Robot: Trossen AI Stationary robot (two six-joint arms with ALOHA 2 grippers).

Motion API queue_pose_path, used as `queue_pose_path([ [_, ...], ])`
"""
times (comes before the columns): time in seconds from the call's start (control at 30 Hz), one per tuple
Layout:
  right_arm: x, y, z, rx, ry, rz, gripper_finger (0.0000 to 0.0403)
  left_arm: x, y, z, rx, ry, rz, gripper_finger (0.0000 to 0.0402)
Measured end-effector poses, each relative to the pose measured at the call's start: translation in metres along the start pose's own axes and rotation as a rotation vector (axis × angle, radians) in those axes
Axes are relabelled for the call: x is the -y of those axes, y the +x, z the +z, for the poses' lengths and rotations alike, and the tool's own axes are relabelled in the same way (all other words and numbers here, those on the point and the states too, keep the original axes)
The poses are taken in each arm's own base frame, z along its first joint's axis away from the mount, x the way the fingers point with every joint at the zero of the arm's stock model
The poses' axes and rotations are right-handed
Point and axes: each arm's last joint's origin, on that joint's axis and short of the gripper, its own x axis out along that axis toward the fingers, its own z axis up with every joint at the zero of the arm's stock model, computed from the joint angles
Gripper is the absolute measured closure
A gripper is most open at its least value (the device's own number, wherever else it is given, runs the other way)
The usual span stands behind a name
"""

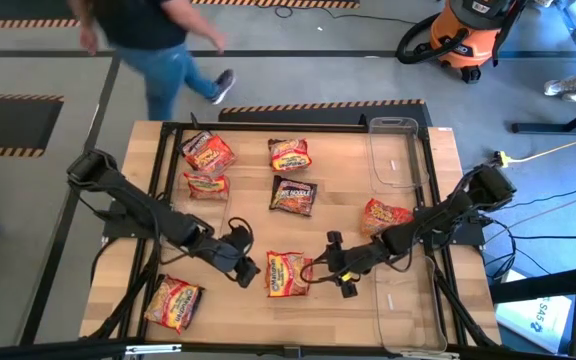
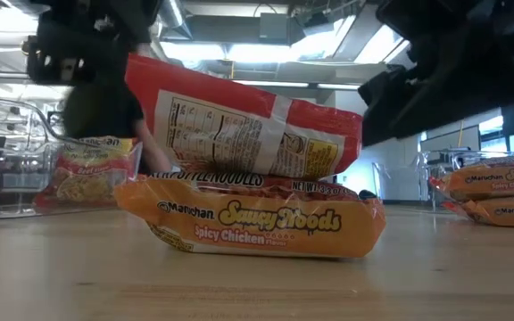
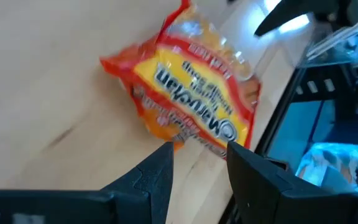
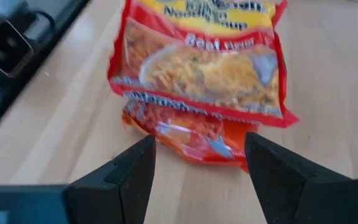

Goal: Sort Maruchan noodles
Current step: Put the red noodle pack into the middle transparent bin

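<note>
- Two stacked packets [image 1: 288, 272] lie near the front middle of the table [image 1: 268, 215], right between both claws: a red-and-yellow beef packet [image 4: 207, 59] on top of an orange Saucy Noods packet [image 2: 252, 223].
- Left claw [image 1: 247, 270] sits just beside the stack's left edge, jaws partly open, nothing held; stack is straight ahead of its fingers [image 3: 157, 174].
- Right claw [image 1: 340, 276] sits just beside the stack's right edge, jaws open wider, empty; stack is dead ahead between its fingers [image 4: 132, 171].
- Both arms look about equally near; right claw lines up more squarely with the stack's short edge.
- Stack's long axis runs roughly left-right, pointing toward both claws.
- Other packets are scattered: back left [image 1: 208, 153], back middle [image 1: 289, 154], centre maroon one [image 1: 294, 195], right [image 1: 385, 214], front left [image 1: 173, 302].
- Clear bin [image 1: 396, 150] at back right.
</note>
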Motion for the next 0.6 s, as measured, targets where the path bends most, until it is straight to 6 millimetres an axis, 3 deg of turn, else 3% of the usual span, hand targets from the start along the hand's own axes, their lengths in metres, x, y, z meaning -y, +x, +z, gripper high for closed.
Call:
queue_pose_path([
  [0.17,0.0,0.007,-0.005,-0.008,-0.029,-0.017,0.0178,-0.001,0.018,-0.004,-0.017,-0.026,0.002,0.0251],
  [0.6,-0.001,0.013,-0.004,0.04,-0.096,-0.013,0.0178,-0.012,0.053,-0.006,-0.029,-0.141,0.065,0.0175],
])
